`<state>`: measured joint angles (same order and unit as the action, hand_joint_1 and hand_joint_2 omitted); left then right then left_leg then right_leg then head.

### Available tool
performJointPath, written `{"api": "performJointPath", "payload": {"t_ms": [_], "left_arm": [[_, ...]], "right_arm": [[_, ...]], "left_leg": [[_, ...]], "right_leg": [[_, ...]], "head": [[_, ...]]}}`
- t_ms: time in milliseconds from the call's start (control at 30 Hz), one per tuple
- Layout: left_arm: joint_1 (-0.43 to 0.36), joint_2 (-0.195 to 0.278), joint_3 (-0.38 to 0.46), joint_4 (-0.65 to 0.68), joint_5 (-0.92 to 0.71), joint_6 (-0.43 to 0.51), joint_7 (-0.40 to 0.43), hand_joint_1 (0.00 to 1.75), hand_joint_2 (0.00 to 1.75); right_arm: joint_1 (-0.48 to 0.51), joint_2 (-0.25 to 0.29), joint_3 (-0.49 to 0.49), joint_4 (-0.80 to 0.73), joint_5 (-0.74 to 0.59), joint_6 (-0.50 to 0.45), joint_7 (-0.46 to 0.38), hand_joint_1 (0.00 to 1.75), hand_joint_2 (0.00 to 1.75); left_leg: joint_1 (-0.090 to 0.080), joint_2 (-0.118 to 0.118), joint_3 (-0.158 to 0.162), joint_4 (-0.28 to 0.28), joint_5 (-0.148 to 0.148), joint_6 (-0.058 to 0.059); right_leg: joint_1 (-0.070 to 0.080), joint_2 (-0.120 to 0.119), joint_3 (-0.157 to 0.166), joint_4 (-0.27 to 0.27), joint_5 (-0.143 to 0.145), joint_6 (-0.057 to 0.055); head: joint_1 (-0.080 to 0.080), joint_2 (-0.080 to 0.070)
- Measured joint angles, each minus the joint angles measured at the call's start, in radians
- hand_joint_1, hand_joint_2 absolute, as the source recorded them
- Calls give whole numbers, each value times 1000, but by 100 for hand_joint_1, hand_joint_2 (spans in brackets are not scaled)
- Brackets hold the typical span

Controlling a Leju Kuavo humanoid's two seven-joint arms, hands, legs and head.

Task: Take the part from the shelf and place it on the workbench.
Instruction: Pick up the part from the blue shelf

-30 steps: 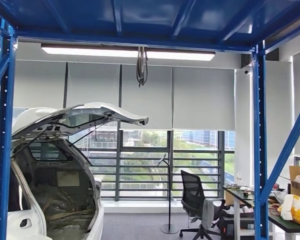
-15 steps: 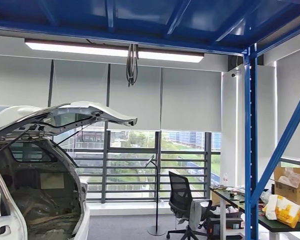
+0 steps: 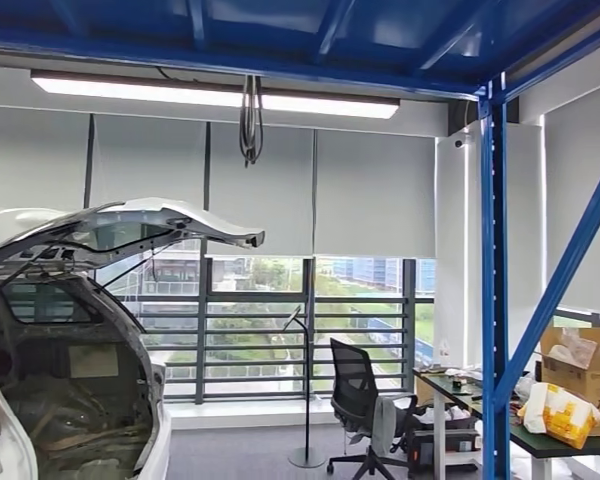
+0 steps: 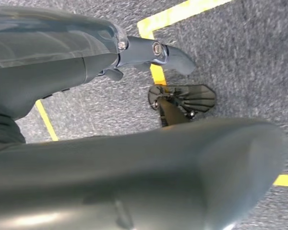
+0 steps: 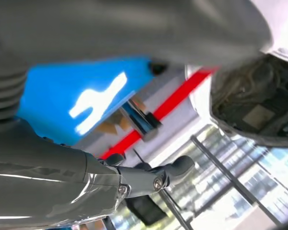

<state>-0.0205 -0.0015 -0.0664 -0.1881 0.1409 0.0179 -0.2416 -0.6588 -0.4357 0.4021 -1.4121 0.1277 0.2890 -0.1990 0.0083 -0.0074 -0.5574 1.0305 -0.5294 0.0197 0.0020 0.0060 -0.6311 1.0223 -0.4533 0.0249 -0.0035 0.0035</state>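
1. The left hand [image 4: 150, 120] is hanging over grey floor [image 4: 251, 52], empty, fingers apart.
2. The right hand [image 5: 135, 143] is empty, fingers apart.
3. A white car [image 3: 63, 330] is standing beside the blue rack [image 3: 493, 290].

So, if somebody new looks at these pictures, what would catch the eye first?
Probably the white car body at the left of the head view, its tailgate raised and its bare interior showing. Next, the blue steel frame overhead and at the right, in front of a desk with a cardboard box. Between them stands a black office chair before the large windows.
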Motion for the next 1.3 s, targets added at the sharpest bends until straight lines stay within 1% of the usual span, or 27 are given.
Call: {"api": "performJointPath", "payload": {"t_ms": [67, 100, 233, 333, 533, 767, 900, 1000, 1133, 1300], "left_arm": [[0, 0, 0, 0, 4, 3, 0, 0, 0], [-1, 0, 0, 0, 6, 5, 2, 0, 0], [-2, 0, 1, 0, 13, 14, 7, 0, 0], [-3, 0, 2, 0, 14, 20, 11, 0, 0], [-5, 0, 4, 0, 13, 24, 13, 0, 0], [-7, 0, 4, 0, 2, 24, 11, 0, 0], [-8, 0, 4, 0, -5, 24, 8, 0, 0], [-8, 0, 4, 0, -5, 24, 7, 0, 0], [-8, 2, 4, 0, -6, 23, 6, 0, 0], [-8, 4, 4, 0, -10, 20, 0, 0, 0]], "right_arm": [[15, -12, 11, 6, 35, -21, 5, 0, 131], [24, -15, 19, 9, 73, -42, 11, 0, 175], [67, -11, 71, 17, 254, -135, 37, 0, 175], [103, 9, 124, 17, 420, -201, 63, 0, 175], [145, 76, 227, 28, 682, -290, 125, 0, 175], [158, 159, 294, 76, 907, -365, 213, 0, 175], [159, 200, 308, 105, 1016, -393, 266, 0, 175], [162, 225, 313, 121, 1072, -399, 290, 0, 175], [165, 249, 312, 138, 1116, -395, 303, 0, 175], [165, 270, 301, 162, 1133, -384, 305, 0, 175]], "left_leg": [[0, 1, 3, -7, 0, -1], [0, 1, 4, -9, 0, -1], [1, 2, 6, -15, 1, -4], [3, 2, 7, -16, 0, -10], [3, 2, 7, -16, 1, -13], [1, 2, 8, -16, 1, -13], [0, 2, 8, -16, 1, -13], [0, 2, 8, -16, 1, -13], [0, 2, 8, -16, 1, -13], [0, 2, 8, -16, 1, -13]], "right_leg": [[1, 1, 0, 0, -3, -4], [1, 1, 0, 0, -4, -5], [3, 1, 0, 1, -7, -10], [4, 1, 0, 1, -8, -11], [5, 1, 0, 2, -8, -11], [3, 1, 1, 1, -8, -11], [3, 1, 1, 1, -8, -11], [3, 1, 1, 1, -8, -11], [3, 1, 1, 1, -8, -11], [3, 1, 2, 1, -8, -11]], "head": [[0, 0], [0, 0], [0, 0], [0, -1], [0, -1], [0, -1], [0, -1], [0, -1], [0, -1], [0, -1]]}}
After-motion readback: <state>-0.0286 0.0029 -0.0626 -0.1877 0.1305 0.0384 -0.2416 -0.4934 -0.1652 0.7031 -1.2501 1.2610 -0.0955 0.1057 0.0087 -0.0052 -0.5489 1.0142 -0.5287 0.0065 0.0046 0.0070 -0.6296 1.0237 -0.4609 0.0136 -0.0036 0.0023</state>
